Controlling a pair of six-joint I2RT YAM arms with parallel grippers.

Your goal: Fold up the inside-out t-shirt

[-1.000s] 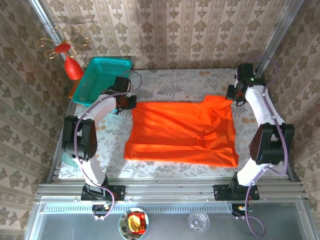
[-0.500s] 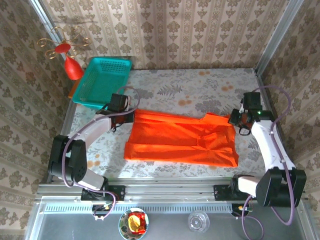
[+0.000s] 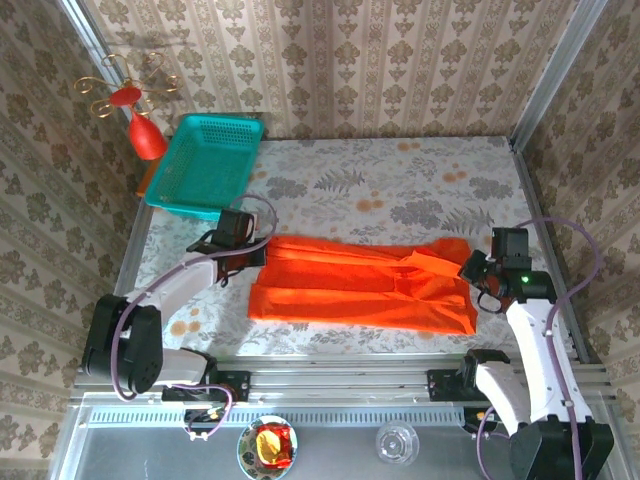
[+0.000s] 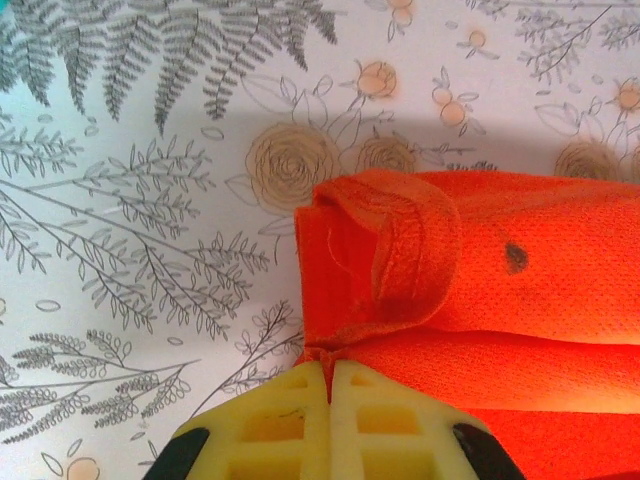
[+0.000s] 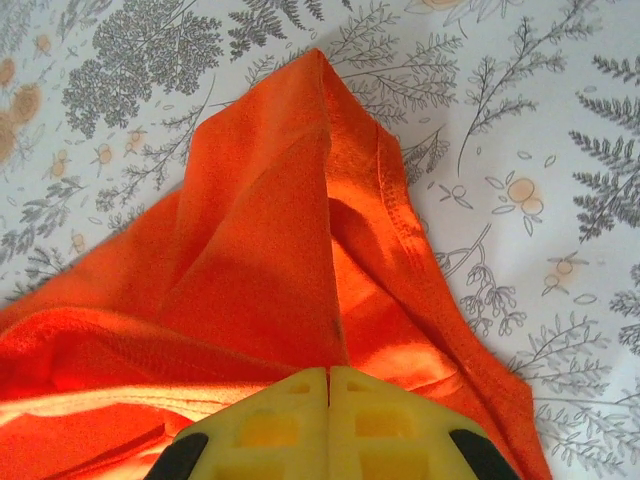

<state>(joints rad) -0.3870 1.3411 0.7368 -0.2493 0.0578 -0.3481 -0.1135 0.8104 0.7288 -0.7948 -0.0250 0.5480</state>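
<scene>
Beige damask-papered walls (image 3: 380,60) close in three sides, with silver metal posts (image 3: 557,75) at the far corners. The table (image 3: 400,175) wears a white cloth printed with grey ferns and orange flowers. Aluminium rails (image 3: 340,382) run along its near edge; light is bright and even.

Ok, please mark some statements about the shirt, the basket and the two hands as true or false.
1. The left hand is shut on the t-shirt. True.
2. The teal basket lies on the t-shirt. False: it is apart from it, at the far left corner of the table.
3. The right hand is open over bare table. False: it is shut on the t-shirt's fabric.
4. The t-shirt lies on a flower-patterned table. True.
</scene>
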